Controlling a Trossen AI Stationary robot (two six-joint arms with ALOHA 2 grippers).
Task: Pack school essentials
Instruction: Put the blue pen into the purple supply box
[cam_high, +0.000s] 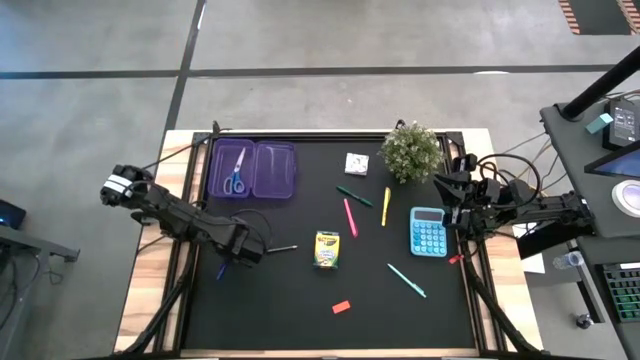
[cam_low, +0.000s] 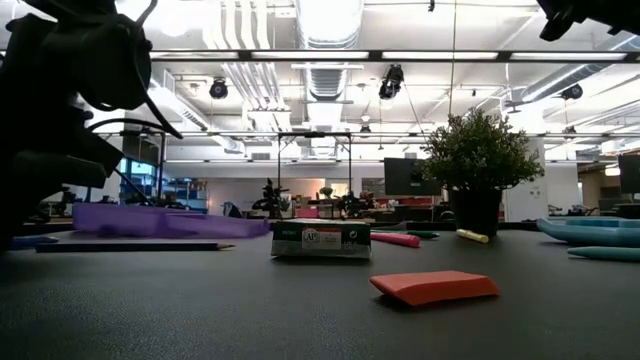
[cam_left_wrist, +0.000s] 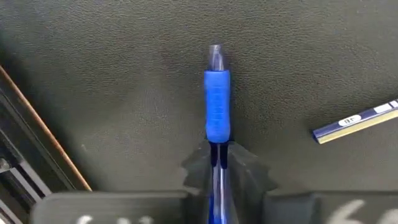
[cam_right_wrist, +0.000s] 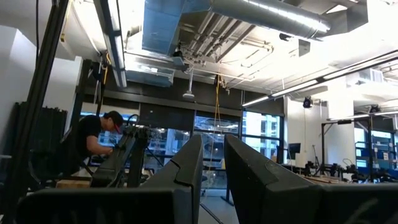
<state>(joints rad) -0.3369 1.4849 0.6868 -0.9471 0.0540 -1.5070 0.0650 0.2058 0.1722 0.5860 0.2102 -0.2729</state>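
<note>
My left gripper (cam_high: 238, 254) (cam_left_wrist: 217, 154) sits low over the mat's left side, shut on a blue pen (cam_left_wrist: 217, 106). A dark blue pencil (cam_high: 281, 248) (cam_left_wrist: 354, 121) lies beside it. Blue-handled scissors (cam_high: 237, 173) lie in the open purple case (cam_high: 252, 168). On the mat lie the crayon box (cam_high: 327, 250) (cam_low: 321, 240), pink pen (cam_high: 350, 216), green pen (cam_high: 355, 196), yellow pen (cam_high: 386, 205), teal pen (cam_high: 407, 280), red eraser (cam_high: 341, 306) (cam_low: 434, 286) and white pad (cam_high: 356, 163). My right gripper (cam_high: 455, 200) (cam_right_wrist: 214, 168) waits raised at the right edge, open, pointing level into the room. My left gripper pinches the blue pen between its two fingers (cam_left_wrist: 249, 171), on the thin shaft (cam_left_wrist: 216, 149) just behind the blue rubber grip. The pen lies along the fingers and sticks out past their tips, point end (cam_left_wrist: 216, 57) leading. Whether it rests on the mat I cannot tell.
A potted plant (cam_high: 411, 150) (cam_low: 476, 160) stands at the mat's far right, and a teal calculator (cam_high: 429, 232) lies below my right gripper. Wooden table edges and dark frame rails border the mat. A person (cam_right_wrist: 93, 143) works far off in the room.
</note>
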